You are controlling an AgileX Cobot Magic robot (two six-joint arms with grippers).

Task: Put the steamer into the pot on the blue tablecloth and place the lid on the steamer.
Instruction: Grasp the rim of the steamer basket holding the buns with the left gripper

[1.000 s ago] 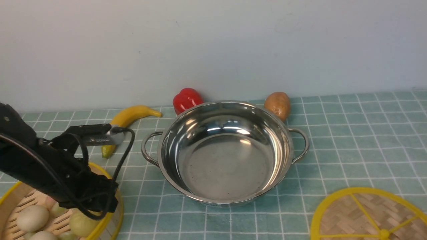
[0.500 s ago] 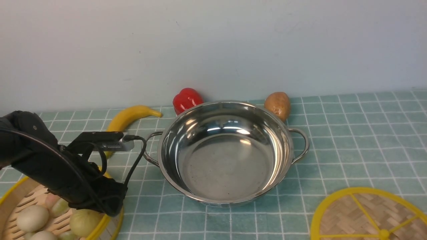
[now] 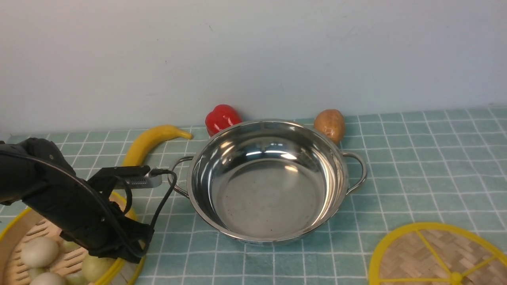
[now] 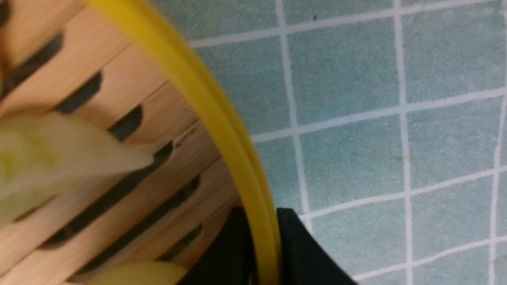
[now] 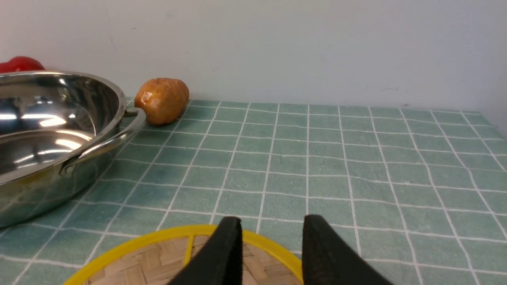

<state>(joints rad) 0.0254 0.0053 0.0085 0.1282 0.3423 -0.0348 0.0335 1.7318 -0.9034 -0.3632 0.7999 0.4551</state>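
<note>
The steamer [image 3: 14, 221], a bamboo basket with a yellow rim and pale buns [image 3: 39, 251] inside, sits at the near left on the blue tablecloth [image 3: 416, 158]. My left gripper [image 3: 128, 253] reaches down over its right side. In the left wrist view the left gripper [image 4: 263, 221] is shut on the steamer's yellow rim [image 4: 206, 103], one black finger inside and one outside. The empty steel pot [image 3: 269, 198] stands in the middle. The woven lid [image 3: 431, 257] lies flat at the near right. My right gripper [image 5: 271, 225] hovers part open on the near side of the lid [image 5: 158, 261].
A yellow banana [image 3: 146, 144], a red pepper [image 3: 222, 117] and a brown potato [image 3: 329, 124] lie behind the pot along the pale wall. The pot's left handle [image 3: 174, 176] is close to my left wrist's cable.
My left arm has swung right and down onto the steamer's right rim, and its jaws have closed on the rim. The pot, the lid and the right gripper have not moved.
</note>
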